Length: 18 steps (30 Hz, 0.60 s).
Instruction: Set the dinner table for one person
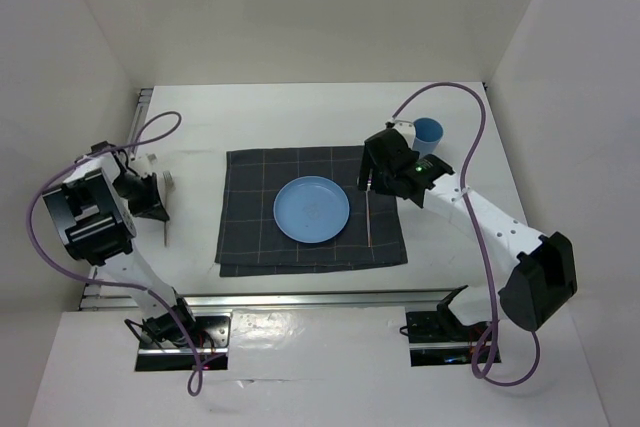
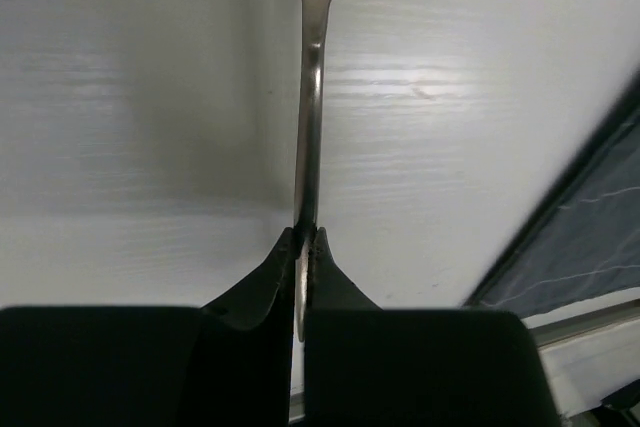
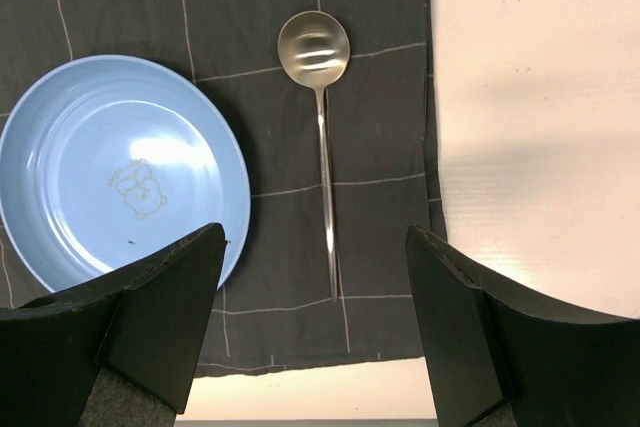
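The table is the white top that fills the middle of the overhead view, with a rail along its near edge just ahead of the arm bases. A dark grey grid-lined mat lies at its centre, and a blue plate sits in the middle of the mat. A spoon lies flat on the mat just right of the plate, not touching it, its handle running near to far. A blue cup stands on the bare table beyond the mat's far right corner.

The left gripper is over the bare table left of the mat, well apart from the plate. In the left wrist view its fingers are pinched tight on the thin handle of a metal utensil that points straight away from the camera. The utensil's head is cut off at the top edge, so fork or spoon cannot be told, nor whether it touches the table. A corner of the mat shows at the right of that view.

The right gripper hangs over the right side of the mat. In the right wrist view its fingers stand wide apart and hold nothing, with the end of the spoon's handle showing between them. The spoon's bowl faces up, the plate to its left carries a small bear print, and the white table begins past the mat's right edge
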Each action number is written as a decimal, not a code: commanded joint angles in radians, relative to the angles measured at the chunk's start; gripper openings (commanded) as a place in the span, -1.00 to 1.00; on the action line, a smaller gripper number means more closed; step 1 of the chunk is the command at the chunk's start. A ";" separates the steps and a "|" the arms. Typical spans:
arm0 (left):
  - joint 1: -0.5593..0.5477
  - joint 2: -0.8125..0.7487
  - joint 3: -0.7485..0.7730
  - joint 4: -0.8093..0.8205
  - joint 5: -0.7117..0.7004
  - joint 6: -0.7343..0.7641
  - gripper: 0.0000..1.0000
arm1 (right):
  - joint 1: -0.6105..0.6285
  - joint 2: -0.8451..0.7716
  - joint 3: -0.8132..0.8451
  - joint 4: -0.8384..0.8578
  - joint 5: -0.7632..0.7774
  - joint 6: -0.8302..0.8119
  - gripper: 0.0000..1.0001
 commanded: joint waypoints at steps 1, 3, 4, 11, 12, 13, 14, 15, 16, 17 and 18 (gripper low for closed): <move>-0.007 -0.094 0.017 0.006 0.095 -0.065 -1.00 | 0.005 -0.025 -0.020 0.030 0.029 0.017 0.61; -0.007 -0.108 0.049 -0.006 0.118 -0.079 -1.00 | 0.005 -0.016 -0.020 0.030 0.029 0.017 0.61; -0.007 -0.118 0.050 -0.017 0.118 -0.079 -1.00 | 0.005 -0.016 -0.020 0.039 0.029 0.027 0.61; -0.056 -0.137 0.082 -0.078 0.168 -0.079 -1.00 | 0.005 -0.016 -0.040 0.039 0.029 0.027 0.61; -0.102 -0.147 0.082 -0.092 0.168 -0.079 -1.00 | 0.005 -0.016 -0.040 0.030 0.029 0.036 0.61; -0.130 -0.148 0.082 -0.101 0.159 -0.079 -1.00 | 0.005 -0.016 -0.040 0.030 0.029 0.036 0.61; -0.194 -0.148 0.082 -0.127 0.176 -0.079 -1.00 | 0.005 -0.016 -0.049 0.030 0.040 0.036 0.61; -0.226 -0.148 0.082 -0.140 0.185 -0.079 -1.00 | 0.005 -0.025 -0.049 0.030 0.040 0.045 0.61; -0.256 -0.148 0.082 -0.154 0.200 -0.079 -1.00 | 0.005 -0.025 -0.049 0.030 0.040 0.045 0.61; -0.282 -0.148 0.082 -0.164 0.219 -0.079 -1.00 | 0.005 -0.025 -0.049 0.030 0.040 0.054 0.61; -0.329 -0.157 0.082 -0.164 0.233 -0.107 -1.00 | 0.005 -0.025 -0.061 0.020 0.040 0.054 0.61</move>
